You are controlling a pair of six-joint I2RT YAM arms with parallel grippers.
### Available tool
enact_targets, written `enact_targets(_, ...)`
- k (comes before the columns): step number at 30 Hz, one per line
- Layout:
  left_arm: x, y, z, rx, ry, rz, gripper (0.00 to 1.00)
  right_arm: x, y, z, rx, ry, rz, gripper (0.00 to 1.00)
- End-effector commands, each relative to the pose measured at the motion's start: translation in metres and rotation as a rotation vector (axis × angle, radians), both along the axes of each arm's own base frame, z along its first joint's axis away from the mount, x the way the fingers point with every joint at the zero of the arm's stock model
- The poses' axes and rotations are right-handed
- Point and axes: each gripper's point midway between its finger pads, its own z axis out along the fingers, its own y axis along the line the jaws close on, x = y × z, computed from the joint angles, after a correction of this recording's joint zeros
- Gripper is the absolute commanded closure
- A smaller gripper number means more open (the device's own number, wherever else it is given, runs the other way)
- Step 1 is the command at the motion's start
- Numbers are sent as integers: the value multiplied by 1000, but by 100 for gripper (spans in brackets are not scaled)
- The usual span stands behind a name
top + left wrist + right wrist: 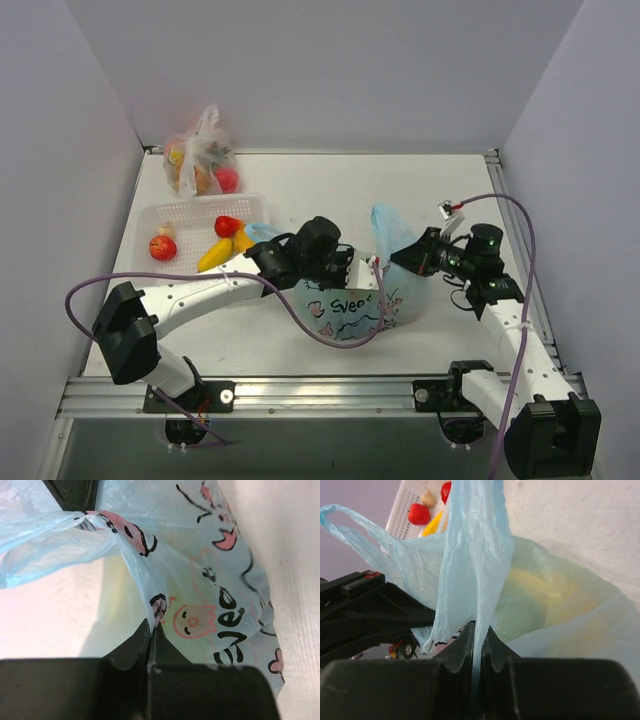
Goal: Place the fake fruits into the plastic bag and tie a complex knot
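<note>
The left fingers [127, 652] and right fingers [452, 652] were each clamped on the bag [345, 305], likely working its handles to tie the knot.

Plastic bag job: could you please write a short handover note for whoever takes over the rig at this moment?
Hands: left hand shut on the plastic bag edge; right hand shut on its raised handle.
Done: some fake fruits show through the bag.
Left: banana and two red fruits lie in the white basket; handles untied, no knot.
</note>
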Motion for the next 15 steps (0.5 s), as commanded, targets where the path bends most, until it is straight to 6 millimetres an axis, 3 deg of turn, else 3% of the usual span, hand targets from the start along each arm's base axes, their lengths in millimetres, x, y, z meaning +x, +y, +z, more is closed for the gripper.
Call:
enact_targets(1,17,-4,69,-88,-160,-40,100,26,0,77,46,-180,-46,100)
enact_targets(5,12,4,81,-18,-260,-183,100,28,-5,111,83,-214,-123,100)
enact_targets(7,0,7,66,23,-247,-234,100,28,-8,105,75,-183,-149,100)
enact_targets(9,-8,7,47,57,-235,-270,100,30,-12,81,37,-131,-184,100)
enact_targets(13,-28,13,-30,205,-132,-335,100,28,-21,25,-37,-10,-229,100)
enact_targets(15,-34,19,-57,266,-102,-351,100,24,-25,-2,-71,38,-240,100)
